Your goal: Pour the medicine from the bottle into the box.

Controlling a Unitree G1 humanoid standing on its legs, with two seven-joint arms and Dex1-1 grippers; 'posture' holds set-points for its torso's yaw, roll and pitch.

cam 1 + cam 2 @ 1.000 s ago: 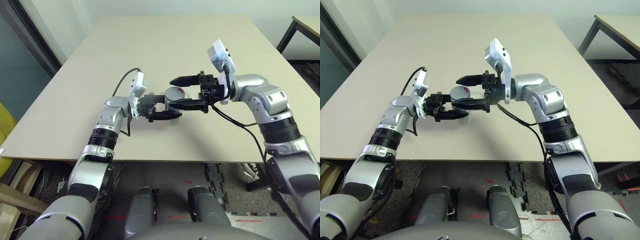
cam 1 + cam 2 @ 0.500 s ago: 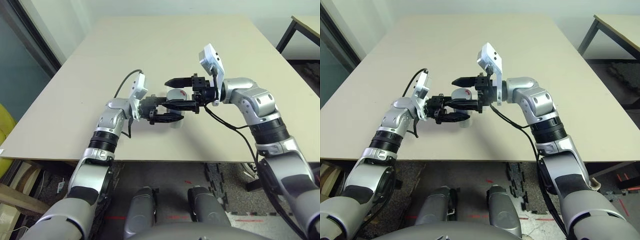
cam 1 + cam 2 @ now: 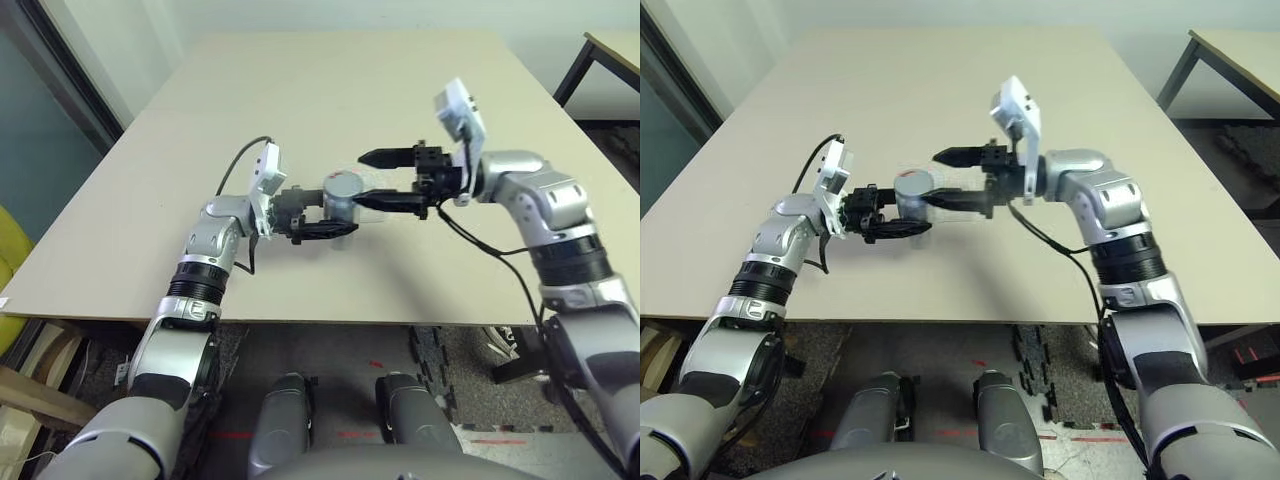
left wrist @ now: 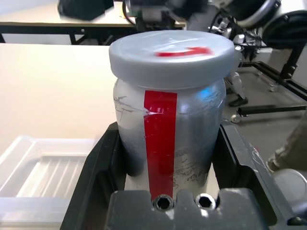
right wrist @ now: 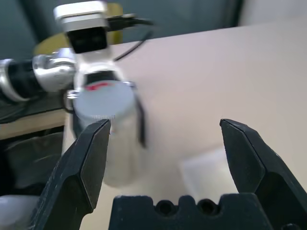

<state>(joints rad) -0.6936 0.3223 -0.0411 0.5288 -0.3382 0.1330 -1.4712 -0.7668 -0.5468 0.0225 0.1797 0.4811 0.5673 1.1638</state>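
The left end effector (image 3: pixel 318 215) clamps the capped bottle (image 3: pixel 341 192) above the desk (image 3: pixel 330 90), with the clear box (image 4: pixel 41 163) lying just beneath it. The right end effector (image 3: pixel 378 179) is spread wide beside the bottle, holding nothing.

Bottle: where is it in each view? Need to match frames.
Left eye: bottle at centre, in the left gripper.
Right eye: left of centre.
Left wrist: fills the middle.
Right wrist: at the left.
Shared landmark: its grey cap.
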